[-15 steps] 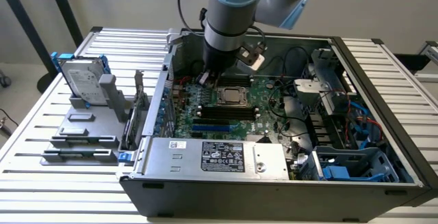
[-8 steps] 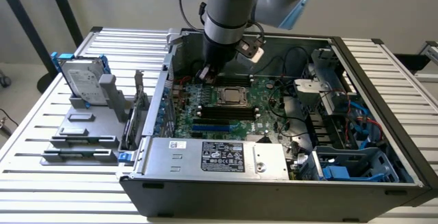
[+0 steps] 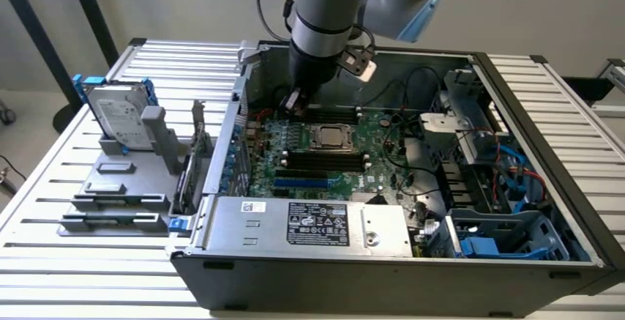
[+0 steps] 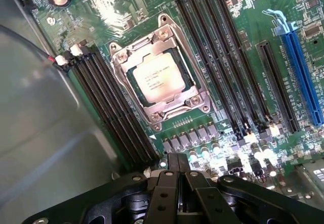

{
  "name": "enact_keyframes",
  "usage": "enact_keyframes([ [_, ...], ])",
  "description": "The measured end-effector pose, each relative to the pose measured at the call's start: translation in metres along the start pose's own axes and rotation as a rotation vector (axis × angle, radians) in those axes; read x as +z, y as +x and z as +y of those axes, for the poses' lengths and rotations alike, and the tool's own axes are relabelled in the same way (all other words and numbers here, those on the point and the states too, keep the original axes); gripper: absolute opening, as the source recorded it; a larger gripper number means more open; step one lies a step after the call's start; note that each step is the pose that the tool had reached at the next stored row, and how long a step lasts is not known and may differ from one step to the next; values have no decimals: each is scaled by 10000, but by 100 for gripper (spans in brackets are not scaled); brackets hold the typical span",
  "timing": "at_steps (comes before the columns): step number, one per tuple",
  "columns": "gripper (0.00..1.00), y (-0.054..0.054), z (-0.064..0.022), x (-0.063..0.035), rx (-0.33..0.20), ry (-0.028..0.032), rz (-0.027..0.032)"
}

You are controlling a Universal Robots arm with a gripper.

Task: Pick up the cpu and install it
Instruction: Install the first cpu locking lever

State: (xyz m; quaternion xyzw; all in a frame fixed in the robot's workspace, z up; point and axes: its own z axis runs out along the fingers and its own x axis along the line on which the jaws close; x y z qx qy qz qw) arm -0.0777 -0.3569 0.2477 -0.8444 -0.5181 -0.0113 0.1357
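Observation:
The cpu [image 4: 159, 77], a flat silver-grey square chip, lies in its metal-framed socket [image 4: 119, 58] on the green motherboard; in the exterior view the cpu [image 3: 331, 136] sits in the middle of the open computer case. My gripper [image 4: 178, 167] hovers over the board beside the socket with its black fingers pressed together and nothing between them. In the exterior view the gripper [image 3: 294, 105] hangs inside the case, behind the socket and slightly toward the exterior view's left, apart from the chip.
Black memory slots [image 4: 114, 113] flank the socket on both sides, with a blue slot [image 4: 302, 72] beyond. The case wall [image 3: 237, 115] is close to the gripper. A flat silver metal cover spans the left half of the case front in the exterior view. A hard drive with blue bracket [image 3: 117, 118] stands on a grey holder outside.

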Motion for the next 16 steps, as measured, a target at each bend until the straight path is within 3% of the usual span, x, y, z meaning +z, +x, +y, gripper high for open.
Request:
enact_keyframes([
  [10,11,7,-10,-42,-1038,-35,-156],
  [16,11,7,-10,-42,-1061,-31,-160],
])
